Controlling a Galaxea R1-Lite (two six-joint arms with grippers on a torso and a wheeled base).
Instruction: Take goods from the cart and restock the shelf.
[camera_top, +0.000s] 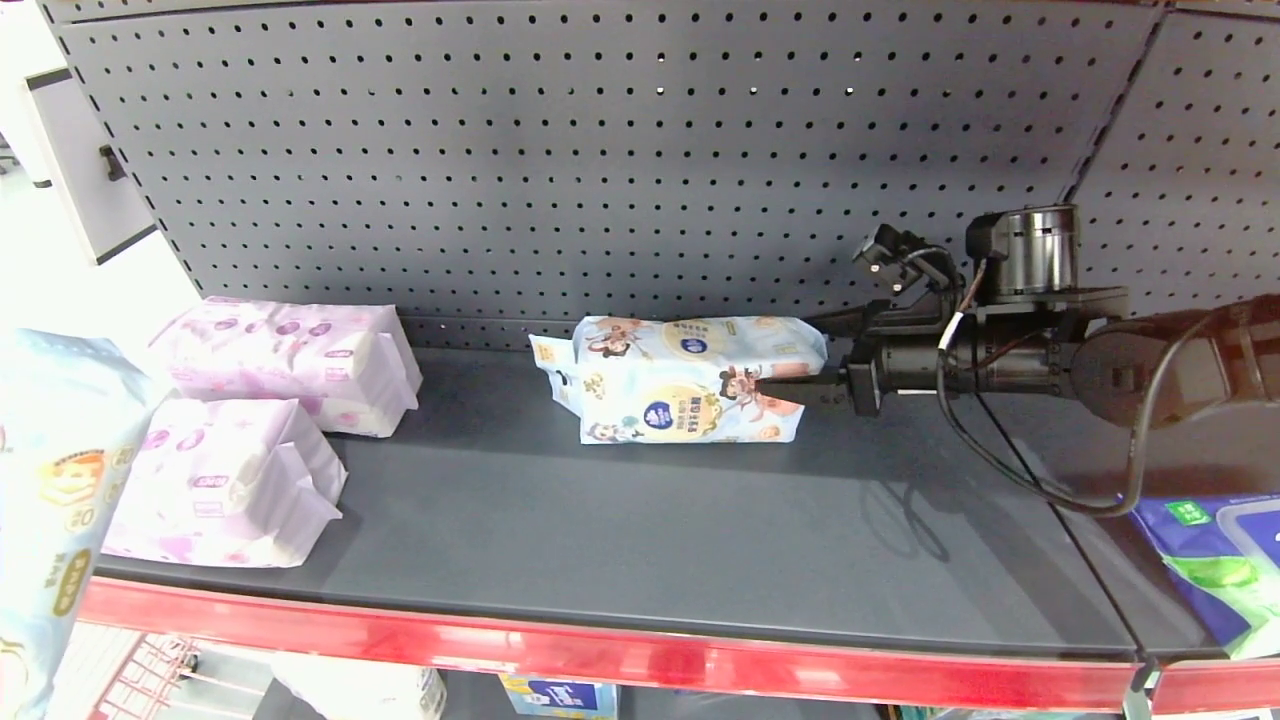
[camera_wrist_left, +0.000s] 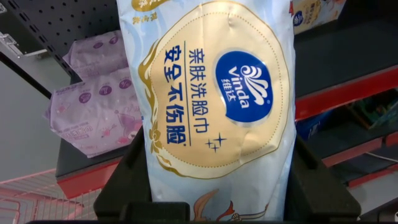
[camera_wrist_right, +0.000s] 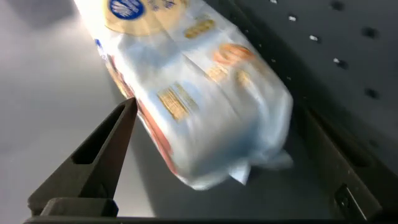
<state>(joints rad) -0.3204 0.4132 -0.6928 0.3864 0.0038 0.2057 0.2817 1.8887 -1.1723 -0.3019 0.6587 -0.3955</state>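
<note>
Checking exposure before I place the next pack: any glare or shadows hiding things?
Head view: glare streaks the glossy red shelf edge strip, the far left washes out white, and the dark grey shelf board is unevenly lit, with shadows at the right and along the back. Left wrist view: only faint sheen on the blue-and-cream plastic tissue pack.

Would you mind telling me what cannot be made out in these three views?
- Head view: the held pack is cut off by the left edge, and the blue-green pack by the right edge.
- Head view: the red shelf lip hides most of the goods below.
- Right wrist view: blur makes the shelved pack's print unreadable.
- Left wrist view: the held pack covers the middle of the left gripper.
</note>
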